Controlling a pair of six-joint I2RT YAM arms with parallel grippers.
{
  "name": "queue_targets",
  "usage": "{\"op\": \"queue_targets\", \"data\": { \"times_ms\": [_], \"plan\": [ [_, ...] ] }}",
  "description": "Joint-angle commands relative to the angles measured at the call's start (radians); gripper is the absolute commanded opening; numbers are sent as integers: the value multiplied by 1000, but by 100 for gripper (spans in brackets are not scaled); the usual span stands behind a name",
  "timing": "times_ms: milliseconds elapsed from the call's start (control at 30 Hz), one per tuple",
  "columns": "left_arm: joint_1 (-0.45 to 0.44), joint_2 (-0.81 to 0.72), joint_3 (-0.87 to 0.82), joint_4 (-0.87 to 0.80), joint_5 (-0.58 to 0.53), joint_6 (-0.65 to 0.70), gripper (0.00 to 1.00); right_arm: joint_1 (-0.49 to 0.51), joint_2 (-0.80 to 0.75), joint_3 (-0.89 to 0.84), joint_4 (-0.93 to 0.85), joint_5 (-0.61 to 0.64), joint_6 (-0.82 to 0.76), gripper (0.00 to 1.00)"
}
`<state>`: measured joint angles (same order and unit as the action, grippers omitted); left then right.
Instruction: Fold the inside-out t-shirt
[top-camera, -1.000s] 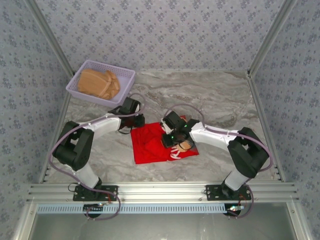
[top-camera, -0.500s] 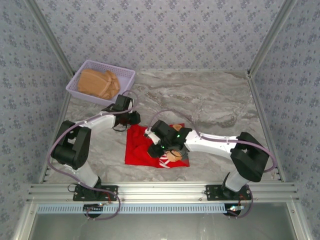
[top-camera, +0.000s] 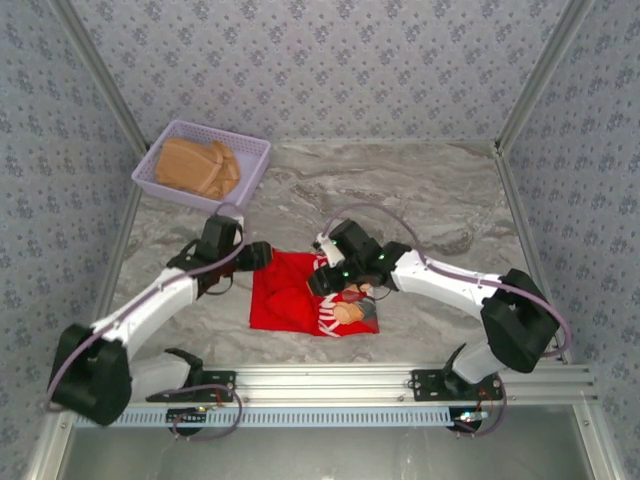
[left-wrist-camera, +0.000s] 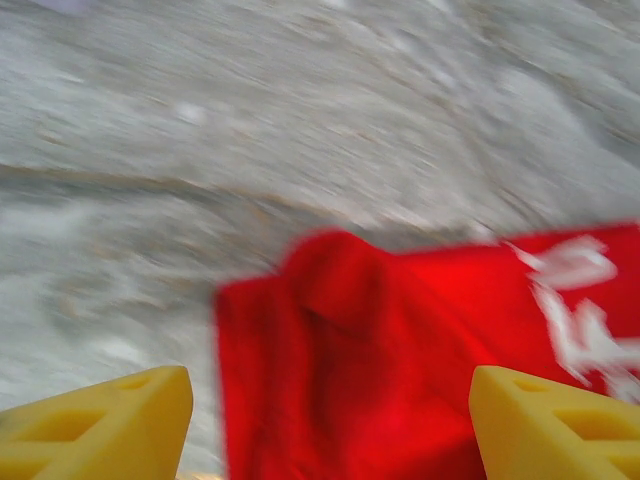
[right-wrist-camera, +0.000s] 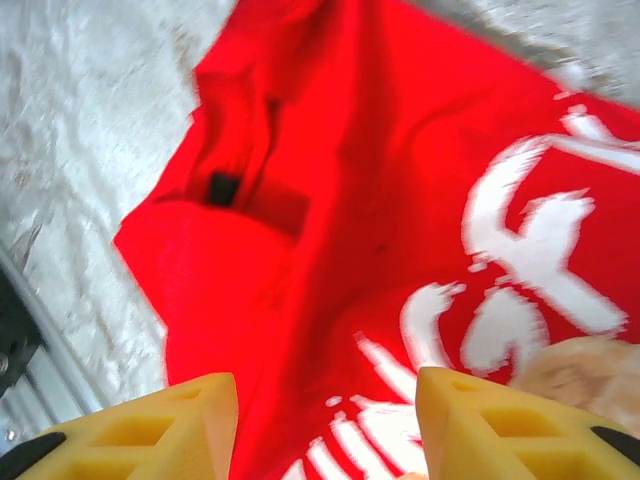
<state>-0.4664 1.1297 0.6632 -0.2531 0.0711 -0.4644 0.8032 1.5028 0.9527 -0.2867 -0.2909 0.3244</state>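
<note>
Top external view has the inside-out t-shirt (top-camera: 285, 305) lying on the table (top-camera: 430, 200) close to the near edge, between our two arms. It is gathered into a compact, roughly square packet with white lettering showing at its right side. We judge the folding mostly done; the edges look uneven, so a last fold or some squaring may remain. At its left edge the left pincer (top-camera: 265, 256) stands with jaws wide apart, grasping nothing. Over its middle the right pincer (top-camera: 322, 283) is likewise parted and empty, with the cloth lying beneath it. Farther back on the left sits a lavender basket (top-camera: 252, 175) holding a tan folded garment (top-camera: 195, 168). We count one t-shirt, two pincers, one basket and one tan bundle
</note>
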Motion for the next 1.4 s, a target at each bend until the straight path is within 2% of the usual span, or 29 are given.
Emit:
{"op": "queue_targets", "data": {
  "times_ms": [0,67,200,300,367,500,633,767,867,1000,1067,1167,1267,1367],
  "plan": [
    [-99,-11,-48,2,140,-29,71,-53,64,-10,29,-53,67,49],
    [-148,35,-31,4,148,-21,68,-76,104,2,15,-48,90,47],
    [-193,154,10,-3,152,14,62,-107,141,-12,8,-36,132,44],
    [-199,224,32,-10,164,30,51,-121,149,-27,8,-18,143,42],
    [-200,246,39,-24,169,31,38,-132,152,-35,-1,-6,148,41],
    [-200,204,15,-40,177,16,20,-151,156,-46,-11,21,156,40],
    [-198,114,-21,-134,79,-36,12,-166,172,-32,-57,67,159,39],
    [-199,-30,-120,-202,29,-128,10,-175,181,-29,-83,105,165,38],
    [-200,-149,-205,-244,10,-217,10,-178,185,-28,-85,108,169,38],
    [-203,-320,-308,-286,-4,-354,18,-179,187,-23,-89,110,166,39],
    [-204,-421,-330,-331,-34,-384,31,-179,185,-12,-98,111,157,39],
    [-201,-541,-288,-406,-128,-357,49,-179,174,8,-112,128,122,41],
    [-188,-546,-231,-364,-187,-304,60,-175,143,15,-94,128,89,43],
    [-161,-401,-164,-238,-153,-245,66,-171,113,17,-99,128,69,44]
  ]
}}
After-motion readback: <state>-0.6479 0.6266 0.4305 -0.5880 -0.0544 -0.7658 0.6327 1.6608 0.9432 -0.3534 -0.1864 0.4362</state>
